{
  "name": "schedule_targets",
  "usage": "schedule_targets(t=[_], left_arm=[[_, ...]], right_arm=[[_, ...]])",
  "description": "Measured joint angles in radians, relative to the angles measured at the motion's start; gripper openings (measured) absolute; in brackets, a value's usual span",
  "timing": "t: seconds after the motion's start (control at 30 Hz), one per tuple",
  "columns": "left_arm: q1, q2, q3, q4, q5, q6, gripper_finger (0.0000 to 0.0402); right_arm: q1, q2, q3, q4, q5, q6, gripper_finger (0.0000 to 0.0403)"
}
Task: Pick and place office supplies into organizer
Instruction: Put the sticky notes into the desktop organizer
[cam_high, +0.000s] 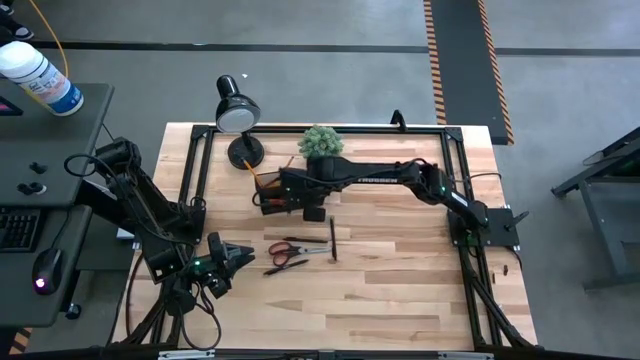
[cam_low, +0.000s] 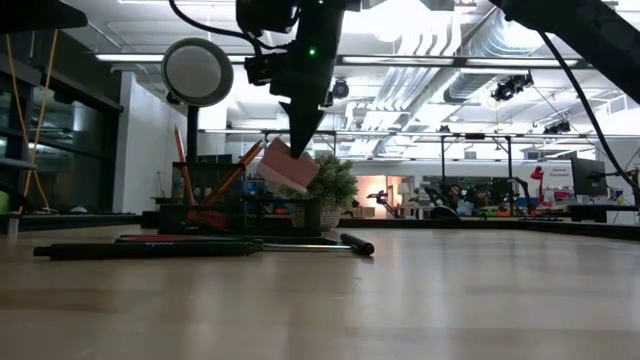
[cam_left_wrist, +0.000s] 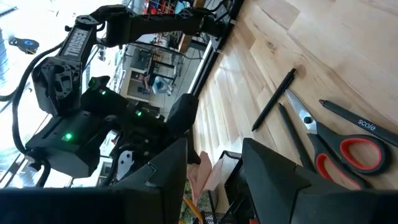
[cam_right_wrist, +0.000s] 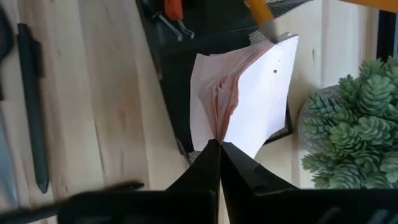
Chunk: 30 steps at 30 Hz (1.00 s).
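One pad above the tray

**High view:** We reach our right gripper (cam_high: 290, 192) over the black divided organizer (cam_high: 268, 190), beside the green potted plant (cam_high: 321, 141); red-handled scissors (cam_high: 284, 252) lie nearer our waiting left gripper (cam_high: 238, 257), fingers spread.

**Low view:** The pale pink square notepad (cam_low: 288, 165) hangs tilted above the organizer (cam_low: 200, 215).

**Right wrist view:** Closed fingertips pinch the notepad's (cam_right_wrist: 245, 102) corner; pencils crowd the compartment.

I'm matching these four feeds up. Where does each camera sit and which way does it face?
High: overhead, straight down; both arms, organizer.
Low: table height, level across; right pincer holding the pink notepad.
Left wrist: past the open left pincer toward the scissors.
Right wrist: past its shut fingers onto the notepad.
Shared: scissors in high and left wrist.
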Motion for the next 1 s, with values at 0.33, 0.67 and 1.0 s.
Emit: schedule_targets(t=[0.33,0.67,1.0], left_arm=[[0.000,0.000,0.000,0.000,0.000,0.000,0.0143],[0.000,0.000,0.000,0.000,0.000,0.000,0.0143],[0.000,0.000,0.000,0.000,0.000,0.000,0.0143]], right_arm=[[-0.023,0.000,0.000,0.003,-0.026,0.019,0.0000],[-0.022,0.000,0.000,0.005,-0.039,0.013,0.0000],[-0.023,0.005,0.000,0.018,-0.054,0.002,0.0001]])
